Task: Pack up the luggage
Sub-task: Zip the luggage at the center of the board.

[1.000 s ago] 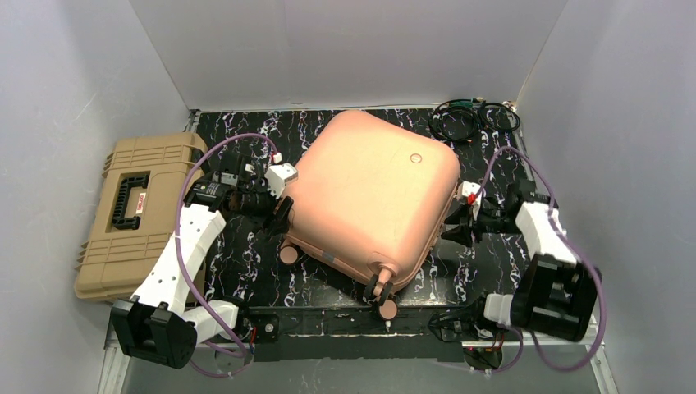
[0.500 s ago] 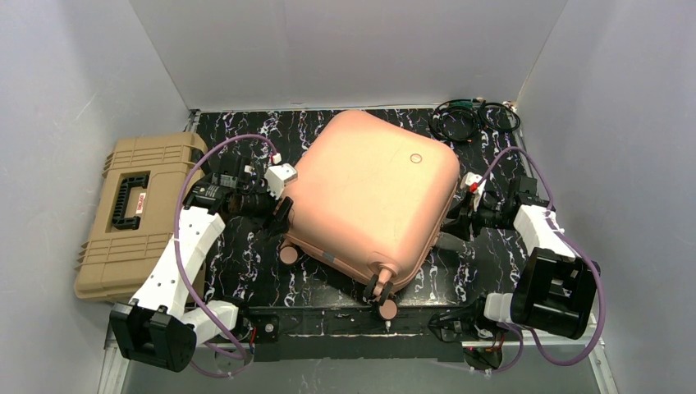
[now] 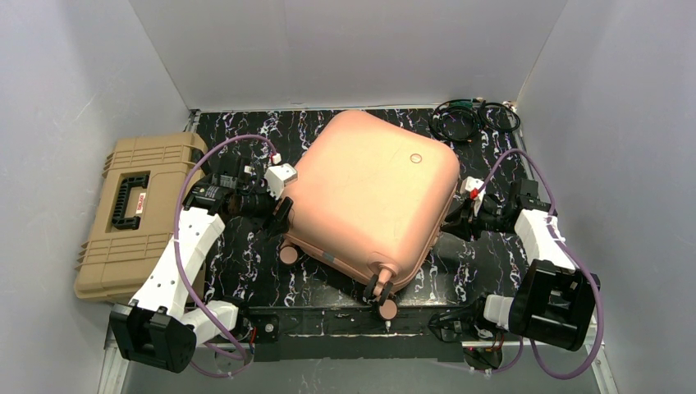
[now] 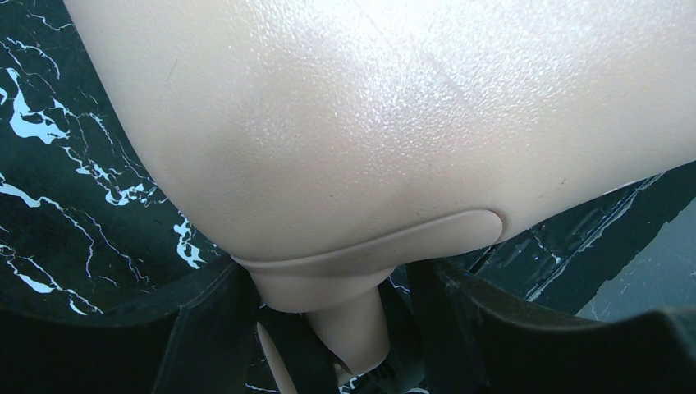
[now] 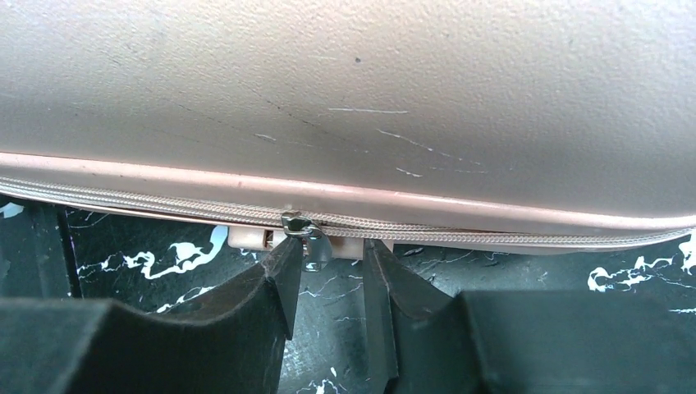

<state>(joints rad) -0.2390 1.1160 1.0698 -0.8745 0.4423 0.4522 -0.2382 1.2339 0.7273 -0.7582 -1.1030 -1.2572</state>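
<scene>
The luggage point(image 3: 373, 197), a peach-pink hard-shell suitcase, lies closed and flat on the black marbled table point(image 3: 246, 263), its wheels toward the near edge. My left gripper point(image 3: 283, 215) is at its left side. In the left wrist view the shell point(image 4: 369, 107) fills the top, and my left gripper point(image 4: 324, 279) holds a peach foot point(image 4: 353, 328) between its fingers. My right gripper point(image 3: 454, 223) is at the suitcase's right edge. In the right wrist view my right gripper point(image 5: 328, 246) is narrowly open, with the metal zipper pull point(image 5: 316, 238) between its tips, beside the left finger.
A tan ribbed toolbox point(image 3: 135, 213) with a black handle sits at the table's left edge. A coil of black cables point(image 3: 472, 119) lies at the back right. White walls enclose three sides. Three suitcase wheels point(image 3: 289, 255) point(image 3: 386, 309) stick out toward the arm bases.
My right arm has shifted slightly, and its gripper has moved in closer against the suitcase's right edge. The left arm and the suitcase have not moved.
</scene>
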